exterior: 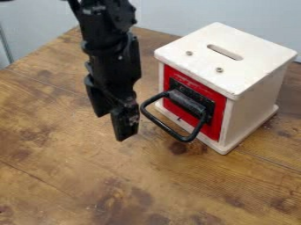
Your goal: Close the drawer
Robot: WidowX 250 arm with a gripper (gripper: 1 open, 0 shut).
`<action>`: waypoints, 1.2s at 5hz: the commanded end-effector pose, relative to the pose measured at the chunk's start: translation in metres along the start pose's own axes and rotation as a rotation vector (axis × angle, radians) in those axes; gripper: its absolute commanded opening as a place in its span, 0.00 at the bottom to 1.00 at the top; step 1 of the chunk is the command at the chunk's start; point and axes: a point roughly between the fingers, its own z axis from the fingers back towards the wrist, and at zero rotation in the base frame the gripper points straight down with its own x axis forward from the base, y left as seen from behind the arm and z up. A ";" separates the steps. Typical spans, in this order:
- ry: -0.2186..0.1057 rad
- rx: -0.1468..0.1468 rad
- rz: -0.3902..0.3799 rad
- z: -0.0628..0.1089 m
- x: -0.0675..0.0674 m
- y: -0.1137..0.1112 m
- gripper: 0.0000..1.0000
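The drawer (186, 81) shows its red front in the pale wooden box (235, 61), with a black plate (188, 98) and a large black loop handle (168, 120) sticking out toward the lower left. Its red front looks about level with the box's face. My gripper (111, 119) hangs pointing down just left of the handle, above the table. It is open, with nothing between its black fingers (123, 126). The nearer finger stands close to the loop; I cannot tell if they touch.
The wooden table (70, 185) stretches out to the left and front of the box. The box has a slot (223, 51) in its top. A pale wall lies behind the table's far edge.
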 end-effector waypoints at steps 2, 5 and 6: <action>-0.045 0.021 0.014 0.006 0.004 0.012 1.00; -0.033 0.022 0.023 0.001 -0.007 0.037 1.00; -0.043 0.040 -0.018 0.003 -0.006 0.044 1.00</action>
